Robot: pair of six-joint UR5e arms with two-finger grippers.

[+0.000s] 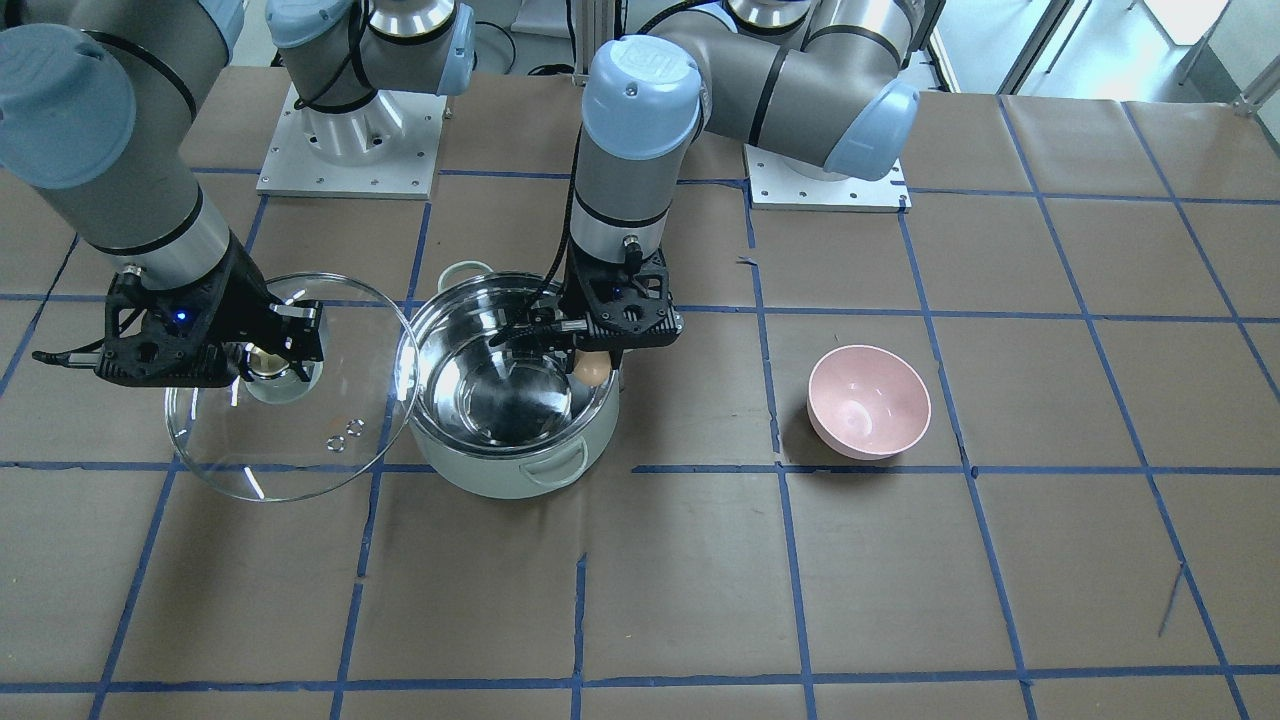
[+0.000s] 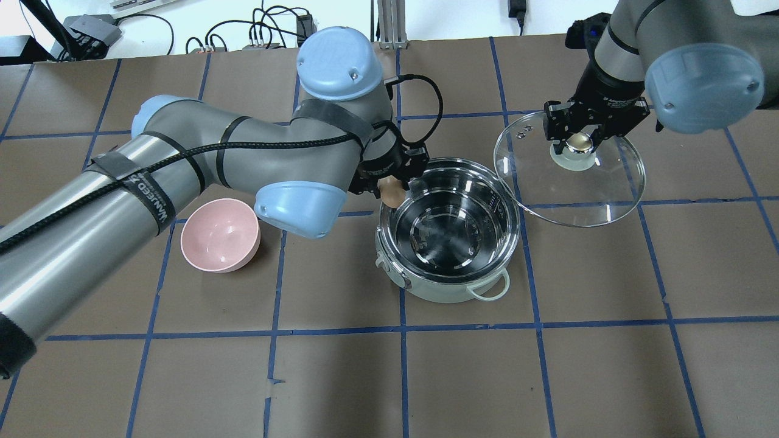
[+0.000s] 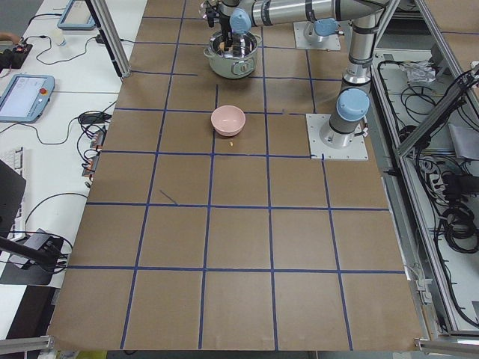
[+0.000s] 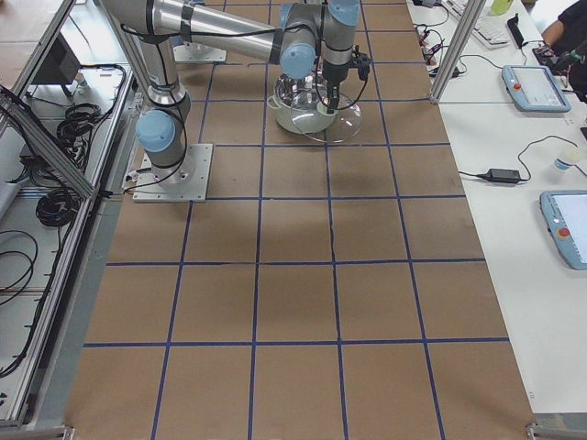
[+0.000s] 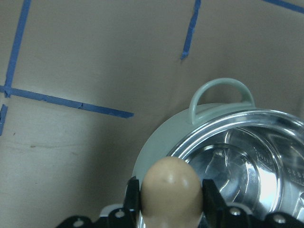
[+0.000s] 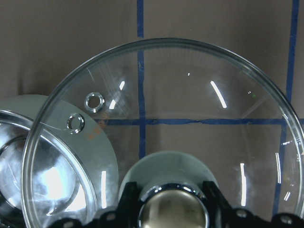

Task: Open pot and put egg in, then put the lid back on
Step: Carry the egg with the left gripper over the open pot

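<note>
The pot [image 2: 439, 293] is standing open on the bench [image 2: 608, 365], showing only bare steel inside. The pink bowl [image 2: 220, 234] is sitting well apart from it, also bare inside.

My left pincer [image 2: 392, 185] is clamping the egg [image 5: 171, 190] by its sides. I am reaching down with that wrist and holding the egg right over the pot's rim, on the bowl's side. One loop handle [image 5: 221, 95] is showing just beyond it.

My right pincer [image 2: 578, 143] is gripping the lid [image 2: 572, 188] by its knob [image 6: 173, 211]. I am holding it up beside the pot, with its glass edge overlapping the rim. The pot's wide mouth is lying open between my two pincers.
</note>
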